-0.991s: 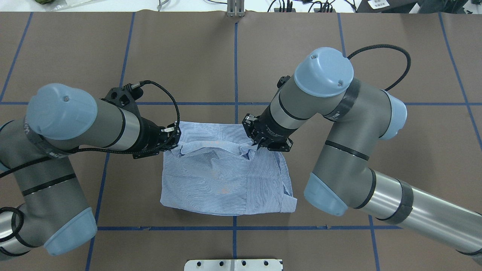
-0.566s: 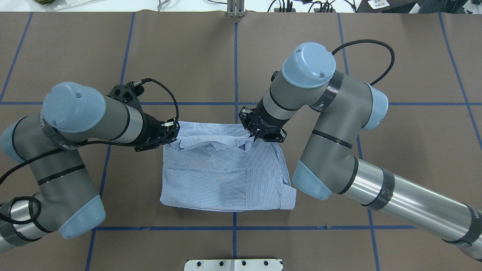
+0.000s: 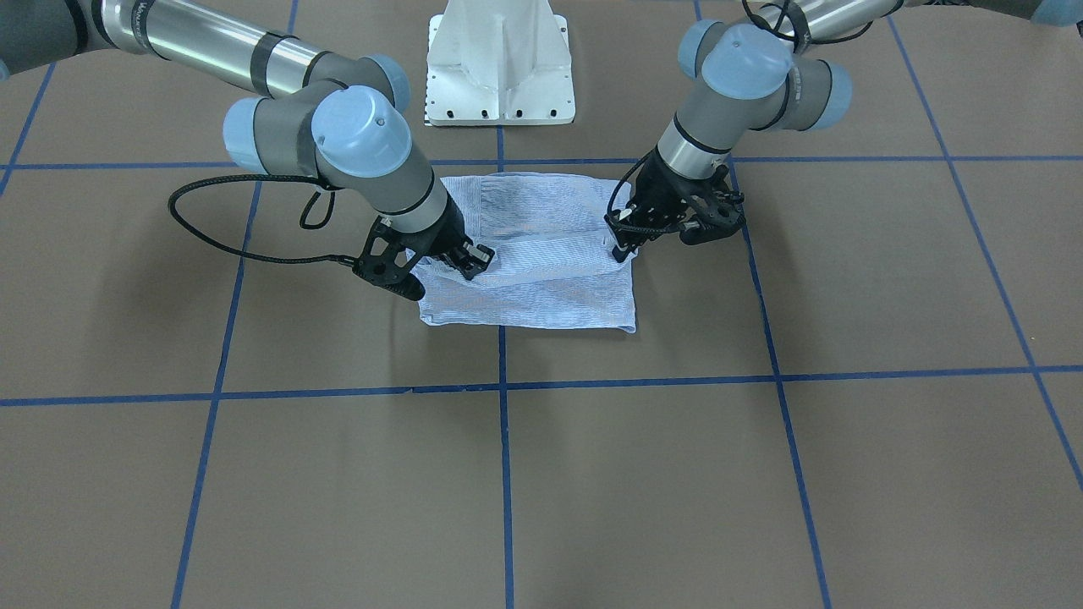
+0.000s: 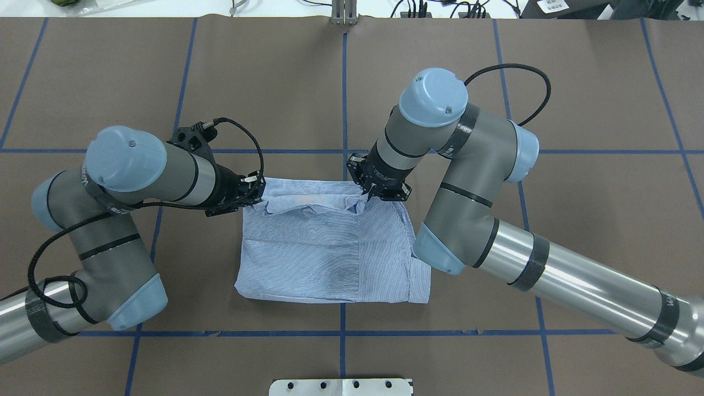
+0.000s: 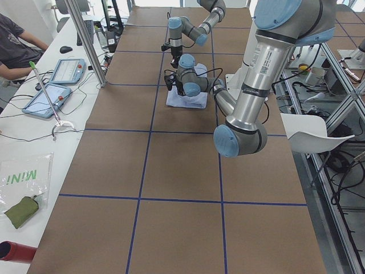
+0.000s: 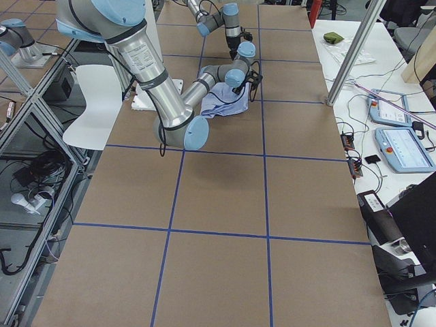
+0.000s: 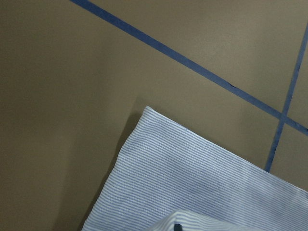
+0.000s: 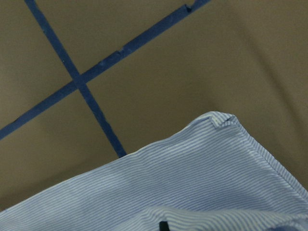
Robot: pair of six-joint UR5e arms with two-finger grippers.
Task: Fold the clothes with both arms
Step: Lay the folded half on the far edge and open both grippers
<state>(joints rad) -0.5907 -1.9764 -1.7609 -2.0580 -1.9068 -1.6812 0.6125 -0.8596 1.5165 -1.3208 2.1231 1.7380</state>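
Observation:
The light blue striped shirt (image 4: 330,258) lies folded into a rectangle at the table's centre, and also shows in the front view (image 3: 541,292). Its top layer is raised into a ridge near the far edge. My left gripper (image 4: 257,193) is shut on that layer's left corner, and it appears on the right of the front view (image 3: 623,244). At the ridge's right end my right gripper (image 4: 367,196) is likewise shut on the cloth (image 3: 467,264). Both wrist views show striped fabric (image 7: 192,183) (image 8: 192,178) over brown table, with only a dark fingertip sliver at the bottom.
Blue tape lines (image 4: 344,110) grid the brown table cover. The white pedestal base (image 3: 499,59) stands behind the shirt. A metal plate (image 4: 341,386) sits at the near edge. A seated person (image 5: 17,45) and tablets (image 5: 57,80) are at a side bench.
Both grippers have carried the held fold of the shirt toward the table's far side. The ridge now sits closer to the shirt's far edge, and both elbows have swung inward.

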